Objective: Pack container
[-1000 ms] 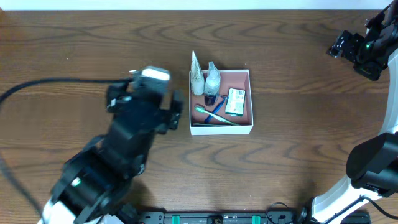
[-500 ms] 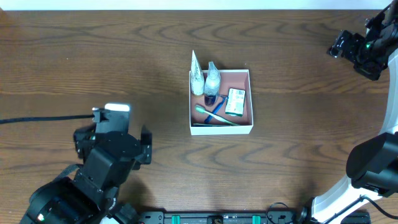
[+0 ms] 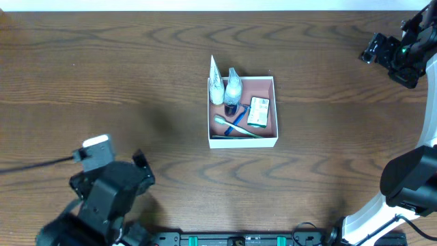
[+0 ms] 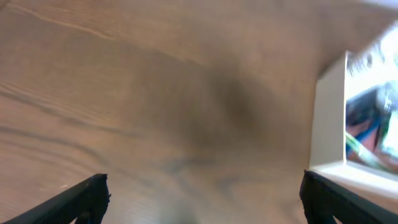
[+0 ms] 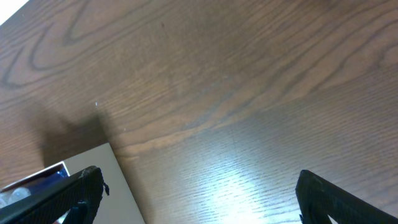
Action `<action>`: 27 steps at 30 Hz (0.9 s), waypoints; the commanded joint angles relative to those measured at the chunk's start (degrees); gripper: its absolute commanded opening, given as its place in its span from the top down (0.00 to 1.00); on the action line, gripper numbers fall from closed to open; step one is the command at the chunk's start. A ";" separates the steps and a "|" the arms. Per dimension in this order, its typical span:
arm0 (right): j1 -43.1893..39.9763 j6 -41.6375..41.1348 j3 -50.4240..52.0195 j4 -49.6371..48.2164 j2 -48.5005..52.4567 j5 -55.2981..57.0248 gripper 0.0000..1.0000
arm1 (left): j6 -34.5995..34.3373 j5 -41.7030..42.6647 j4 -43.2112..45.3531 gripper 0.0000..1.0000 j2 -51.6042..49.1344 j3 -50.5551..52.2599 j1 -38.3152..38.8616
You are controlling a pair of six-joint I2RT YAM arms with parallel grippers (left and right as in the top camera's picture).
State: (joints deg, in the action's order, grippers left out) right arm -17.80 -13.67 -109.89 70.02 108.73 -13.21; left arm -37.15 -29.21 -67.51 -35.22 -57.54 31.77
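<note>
Container (image 3: 265, 87) sits just right of centre in the overhead view, square on the table (image 3: 123, 61), its white walls framing a pink floor. Inside, along the left wall, a white tube (image 3: 216, 85) and a small clear bottle (image 3: 233, 86) lie side by side, their upper ends poking past the box's upper edge. A green soap box (image 3: 258, 112) lies at the right of the floor. A toothbrush (image 3: 235, 128) lies slantwise along the lower wall, with a blue item (image 3: 236, 111) above it; what that item is cannot be told.

The left gripper (image 4: 205, 196) is at the lower left of the overhead frame, well apart from the container and touching nothing. Its wrist view is blurred, yet both black fingertips show at the bottom corners with bare wood between them: the jaws stand wide apart and empty. The container's white wall (image 4: 328, 118) appears at the right edge of that view.

The right gripper (image 5: 199, 186) hangs at the upper right corner of the overhead frame, also well away from the container. Its fingertips sit at the bottom corners of its wrist view, spread wide, nothing between them. A corner of the container shows at the lower left there.
</note>
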 commanded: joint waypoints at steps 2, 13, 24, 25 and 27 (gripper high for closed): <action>-0.31 -0.66 -0.59 0.07 -0.42 -0.09 0.01 | -2.16 -1.25 8.98 0.02 9.64 9.90 -5.64; -0.31 -0.66 -0.59 0.07 -0.42 -0.09 0.01 | 15.21 11.45 43.28 0.02 27.32 28.94 -16.61; -0.31 -0.66 -0.59 0.07 -0.42 -0.09 0.01 | 22.32 27.30 57.88 0.02 27.93 37.99 -26.62; -0.31 -0.66 -0.59 0.07 -0.42 -0.09 0.01 | 22.29 27.74 58.60 0.02 28.26 38.69 -27.21; -0.31 -0.66 -0.59 0.07 -0.39 -0.09 0.01 | 22.29 27.96 60.83 0.02 29.42 40.54 -28.22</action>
State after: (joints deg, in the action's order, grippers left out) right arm -17.80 -13.67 -109.89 70.04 108.73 -13.23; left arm -16.62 -4.99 -8.67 -7.60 -18.65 4.97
